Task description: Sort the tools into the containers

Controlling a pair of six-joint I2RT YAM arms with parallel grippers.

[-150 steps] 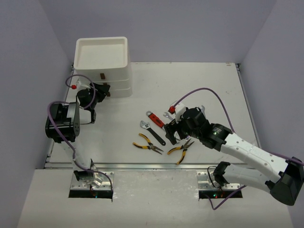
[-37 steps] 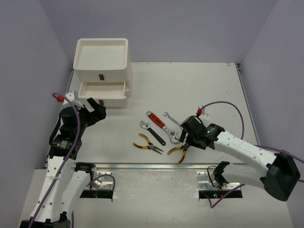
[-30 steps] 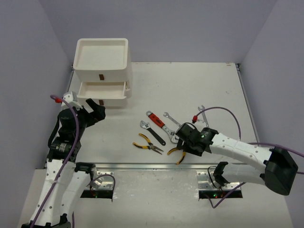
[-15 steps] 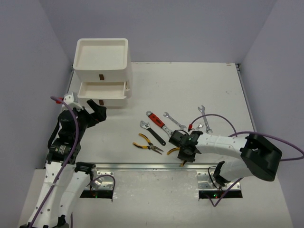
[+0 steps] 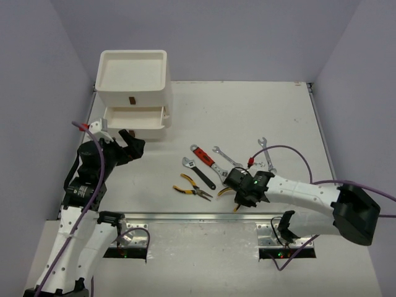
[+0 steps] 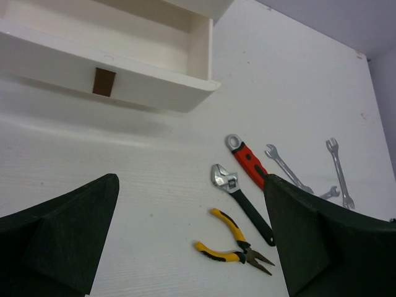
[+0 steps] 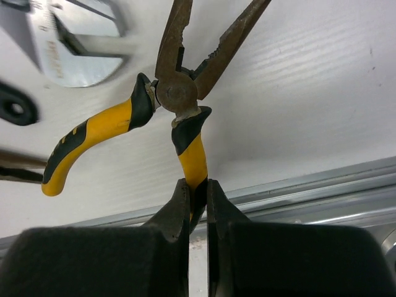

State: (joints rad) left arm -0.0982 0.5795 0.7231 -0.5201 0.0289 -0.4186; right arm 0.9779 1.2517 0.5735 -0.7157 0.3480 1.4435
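Yellow-and-black pliers lie on the bench at the lower centre of the overhead view. The right gripper is pinched shut on one handle alone, near its end, while the other handle splays to the left. That grip probably suits a tool lying so flat. At upper left, the containers have a drawer standing open, likely to receive it. The left gripper hangs spread wide and empty just below that drawer, seemingly out of the way.

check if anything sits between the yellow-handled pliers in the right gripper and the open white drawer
Only a black-handled and a red-handled adjustable wrench, lying flat between them. The open left gripper hovers just before the white drawer.
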